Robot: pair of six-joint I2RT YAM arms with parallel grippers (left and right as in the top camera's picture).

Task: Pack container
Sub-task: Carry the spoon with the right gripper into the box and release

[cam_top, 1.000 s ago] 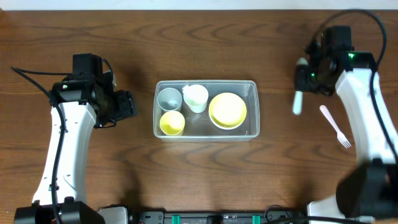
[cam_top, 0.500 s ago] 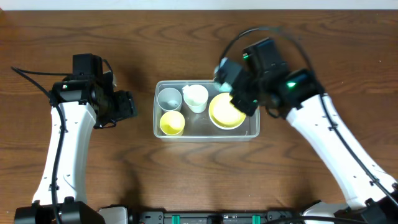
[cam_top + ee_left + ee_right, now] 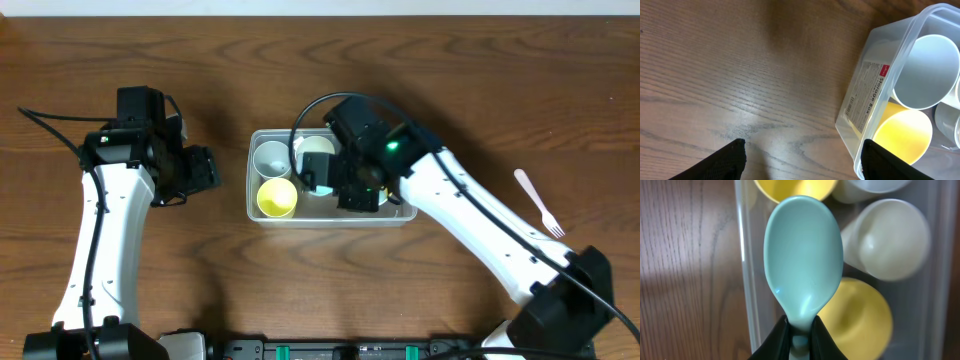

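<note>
Swinging in from the far right of the container (image 3: 252,190), the right arm now reaches across the tub's right half, where a moment ago it hung well off to that side; the left arm has not shifted. The right gripper (image 3: 800,330) is clenched on the neck of a pale teal spoon (image 3: 803,255), whose bowl hovers face up above the container's inside. From overhead the arm hides most of the container's right half, and only part of the spoon can be made out there. The container sits on the wooden table (image 3: 200,60), between the two arms. Inside it, a grey cup (image 3: 271,157) stands in the far left corner and a yellow cup (image 3: 277,197) in the near left corner, touching or almost touching each other. A white cup (image 3: 887,240) stands just right of the grey one, and a yellow bowl (image 3: 855,315) lies in the container's right half under the wrist. The left gripper (image 3: 805,160) waits just left of the container, fingers (image 3: 732,157) spread wide with only bare wood between them. A white fork (image 3: 538,203) lies on the table well to the container's right.
</note>
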